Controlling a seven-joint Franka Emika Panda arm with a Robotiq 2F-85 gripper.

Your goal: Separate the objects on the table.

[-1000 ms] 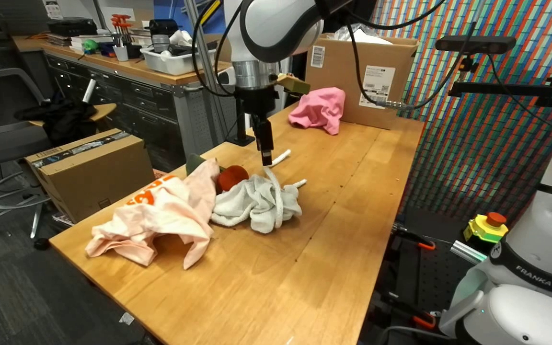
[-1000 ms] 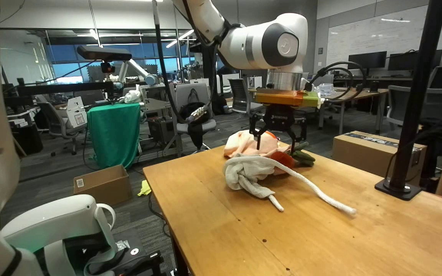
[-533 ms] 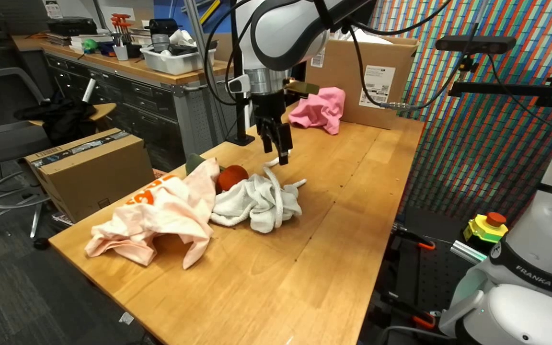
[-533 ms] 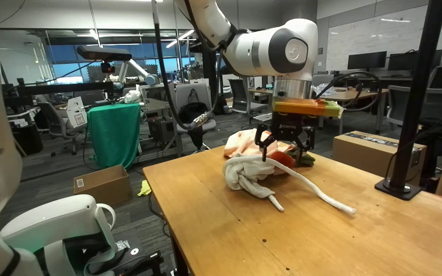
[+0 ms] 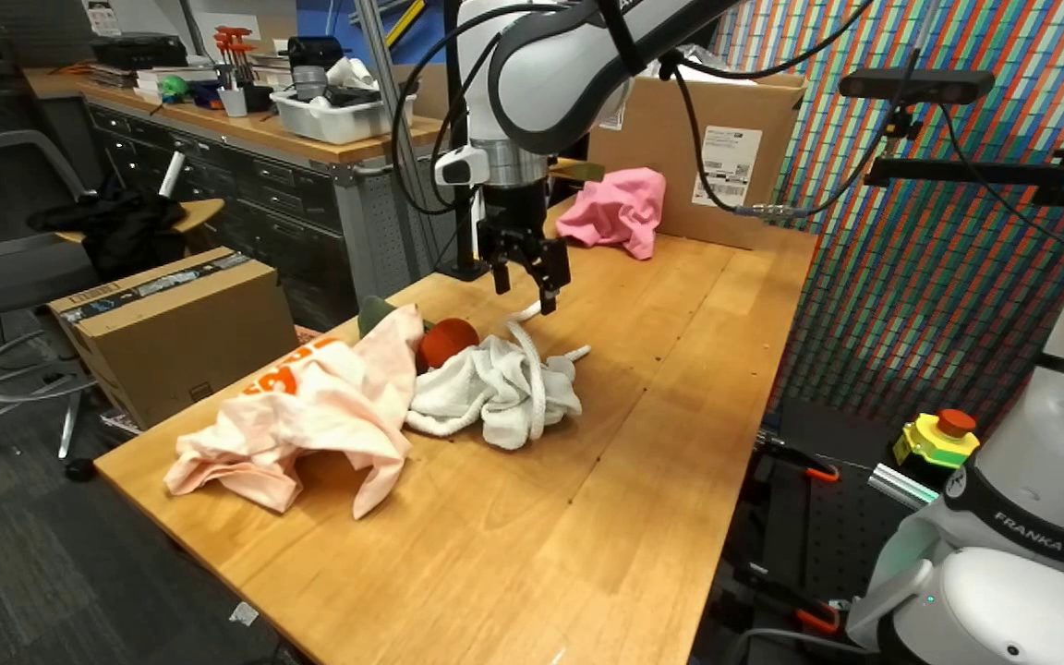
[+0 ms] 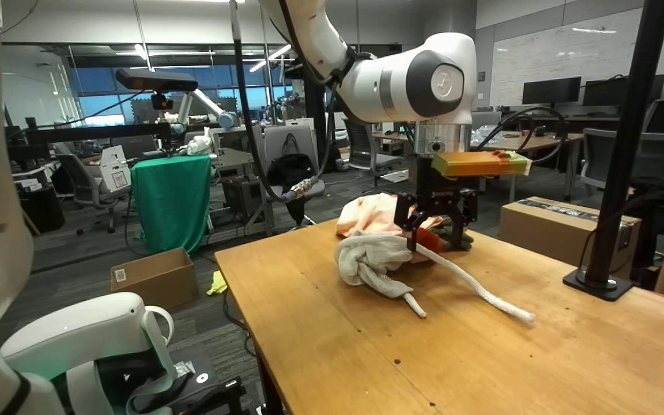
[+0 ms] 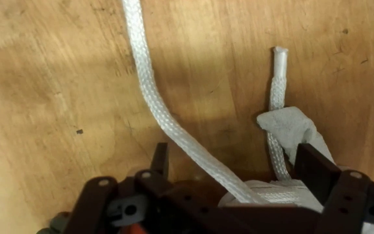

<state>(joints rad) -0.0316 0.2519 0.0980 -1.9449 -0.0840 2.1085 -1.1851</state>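
Observation:
The white-grey cloth [image 5: 486,397] lies bunched on the wooden table [image 5: 532,563], with a white cord [image 7: 187,143] trailing from it. My gripper [image 5: 525,294] hangs open over the cord side of this cloth and holds nothing. In the wrist view the gripper [image 7: 232,148] has the cord crossing between its spread fingers; one finger [image 7: 315,172] overlaps the cloth [image 7: 287,126]. The peach-cream cloth [image 5: 310,425] with orange marks lies beside it. The red-orange and green plush toy [image 5: 448,343] sits partly hidden behind these two. The pink cloth [image 5: 615,212] lies apart at the far end.
A large cardboard box [image 5: 680,148] stands behind the pink cloth. A black post [image 6: 614,161] with a base plate rises from the table edge. Another cardboard box [image 5: 181,332] stands beside the table. The robot base [image 5: 1021,536] is at the opposite side.
My gripper has shifted toward the post, lowered and turned, so both fingers show apart in the exterior view where they overlapped before. It stays open. The cloths and toy have not moved.

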